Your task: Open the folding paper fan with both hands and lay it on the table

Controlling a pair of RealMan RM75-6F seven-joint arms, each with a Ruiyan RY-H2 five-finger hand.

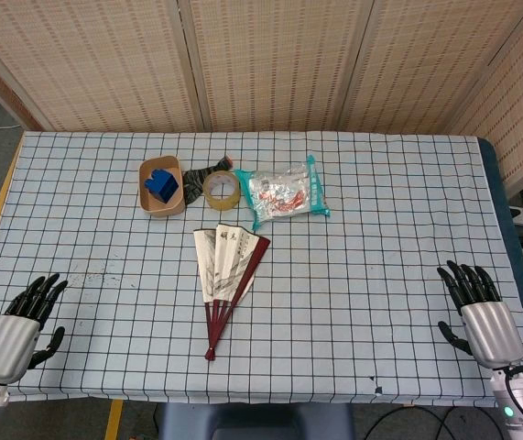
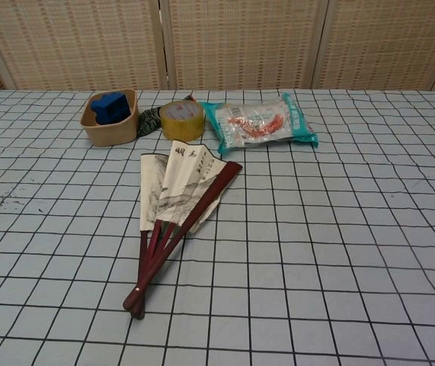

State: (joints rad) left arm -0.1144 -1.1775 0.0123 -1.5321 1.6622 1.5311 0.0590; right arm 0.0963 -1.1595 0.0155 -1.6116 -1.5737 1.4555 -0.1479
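Dark red wooden ribs and cream paper: your fan [image 1: 226,280] lies flat near the middle of the checked tablecloth [image 1: 380,275], only partly spread, a narrow wedge. Its pivot end points toward the near edge and its paper, printed with ink painting and characters, fans out toward the far side. Nothing touches it. Your left hand [image 1: 21,325] hovers over the near left corner of the table, palm down, fingers spread and pointing away, holding nothing. Your right hand [image 1: 481,312] hovers over the near right edge in the same way, fingers apart and free of any object. Both hands are well apart from the fan, one on either side; the chest view shows neither of them. Beyond the fan, along the far part of the table, runs a row of other items: a tan bowl [image 1: 162,187] with a blue block [image 1: 160,183] inside it at the left, then a roll of yellowish tape [image 1: 221,191] just beside it, with a small dark striped item [image 1: 199,174] tucked behind between bowl and tape, too hidden to identify. Right of the tape lies a clear packet with teal edges [image 1: 287,192] and red contents. A woven folding screen [image 1: 270,64] stands behind the table.
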